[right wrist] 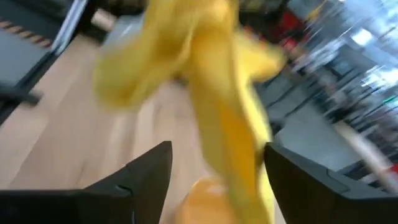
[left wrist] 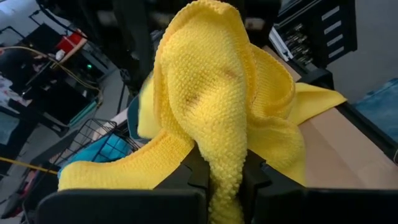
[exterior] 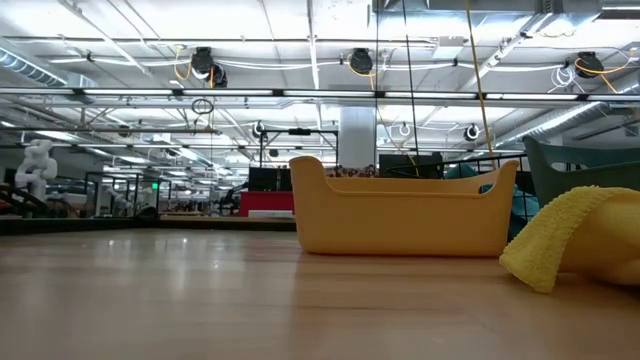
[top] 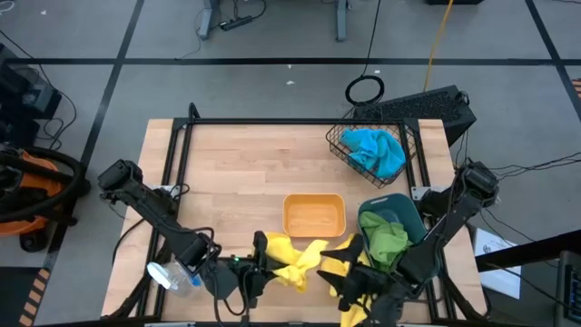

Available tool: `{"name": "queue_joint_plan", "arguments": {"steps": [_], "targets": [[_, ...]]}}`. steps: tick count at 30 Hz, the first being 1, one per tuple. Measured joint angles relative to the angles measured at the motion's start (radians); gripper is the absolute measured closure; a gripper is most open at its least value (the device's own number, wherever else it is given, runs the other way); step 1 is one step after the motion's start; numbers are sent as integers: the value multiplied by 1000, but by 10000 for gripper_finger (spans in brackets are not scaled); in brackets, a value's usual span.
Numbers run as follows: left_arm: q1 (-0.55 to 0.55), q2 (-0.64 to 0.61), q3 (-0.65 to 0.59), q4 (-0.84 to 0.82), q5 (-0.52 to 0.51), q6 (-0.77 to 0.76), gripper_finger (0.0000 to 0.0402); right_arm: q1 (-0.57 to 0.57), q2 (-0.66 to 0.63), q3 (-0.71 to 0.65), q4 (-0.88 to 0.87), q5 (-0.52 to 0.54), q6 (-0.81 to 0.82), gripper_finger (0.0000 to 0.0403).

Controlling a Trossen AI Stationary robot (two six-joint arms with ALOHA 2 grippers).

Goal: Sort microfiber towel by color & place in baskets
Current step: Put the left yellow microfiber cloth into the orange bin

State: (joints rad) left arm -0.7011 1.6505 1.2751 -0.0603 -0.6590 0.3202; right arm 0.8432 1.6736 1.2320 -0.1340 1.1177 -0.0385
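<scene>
Much of the action sits at the near edge of the table [top: 236,163], where the overhead view shows both arms. The left gripper [top: 259,263] shows there only as a dark shape pressed against the yellow towel [top: 300,259]. Its own wrist view is clearer: the two dark fingers [left wrist: 193,171] pinch a fold of the towel between them, and the nubby, looped cloth bulges up in a rounded hump that hides most of what lies beyond. Behind the hump only a corner of the wire basket [left wrist: 93,137] peeks out, with a scrap of blue inside.

The right gripper [top: 349,282] is raised beside the towel's other end. In its wrist view the picture is smeared, so the cloth reads as a yellow streak between the spread fingers [right wrist: 146,171], which stand apart and do not close on it. A blurred orange shape sits under the streak; it cannot be made out.

From table height neither arm shows. Only one drooping corner of the towel rests on the wood at the side, cut off by the frame.

The orange bin [top: 314,216] is a shallow, smooth plastic rectangle with rounded corners, just beyond the towel. The teal bin [top: 395,218] stands beside it, deeper, with a crumpled green towel [top: 386,241] inside. The black wire basket stands at the far right corner and holds a bunched blue towel [top: 374,150].
</scene>
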Motion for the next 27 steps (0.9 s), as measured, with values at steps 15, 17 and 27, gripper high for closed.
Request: {"name": "queue_joint_plan", "arguments": {"steps": [15, 17, 27], "targets": [[49, 21, -1, 72, 2, -23, 370, -106, 0, 0, 69, -283, 45, 258], [64, 35, -1, 94, 2, -25, 370, -105, 0, 0, 116, -315, 30, 269], [91, 45, -1, 105, 2, -27, 370, -102, 1, 0, 124, -326, 133, 195]]}}
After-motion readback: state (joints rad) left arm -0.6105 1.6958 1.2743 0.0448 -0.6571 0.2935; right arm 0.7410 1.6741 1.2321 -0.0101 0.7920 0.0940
